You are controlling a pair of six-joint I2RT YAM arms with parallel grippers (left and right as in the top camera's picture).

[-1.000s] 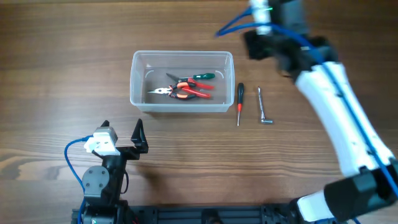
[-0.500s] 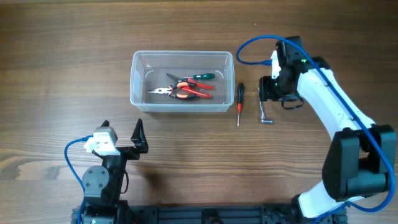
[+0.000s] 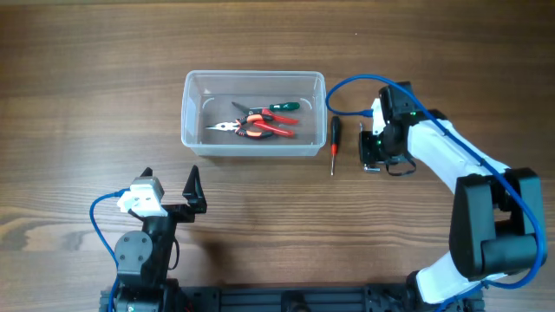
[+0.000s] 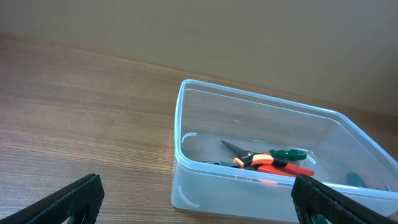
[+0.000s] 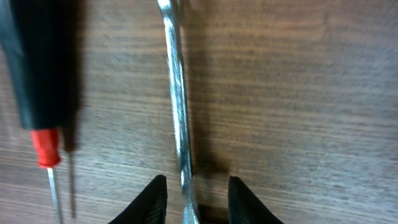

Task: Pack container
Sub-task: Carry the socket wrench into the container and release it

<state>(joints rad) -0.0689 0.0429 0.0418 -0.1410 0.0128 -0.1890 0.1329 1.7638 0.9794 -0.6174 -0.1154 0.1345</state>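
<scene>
The container (image 3: 186, 113), a clear rectangular tub, stands left of centre on the table and holds red-and-orange pliers (image 3: 251, 127) and a green-handled tool (image 3: 282, 107). Right of it lie a black-and-red screwdriver (image 3: 335, 139) and a thin L-shaped metal wrench (image 5: 176, 93). My right gripper (image 5: 196, 183) is down over the wrench, one finger on each side of the shaft with small gaps, so still open. My left gripper (image 3: 171, 178) stands wide open near the front edge, facing the container (image 4: 261, 99), with nothing between its fingers.
The screwdriver (image 5: 37, 74) lies parallel to the wrench, close on its left. A blue cable (image 3: 347, 87) loops off the right arm above the tools. Bare wooden table surrounds the tub.
The right arm has swung down from the back right onto the wrench, and its jaws have narrowed around the shaft. The left arm has not moved.
</scene>
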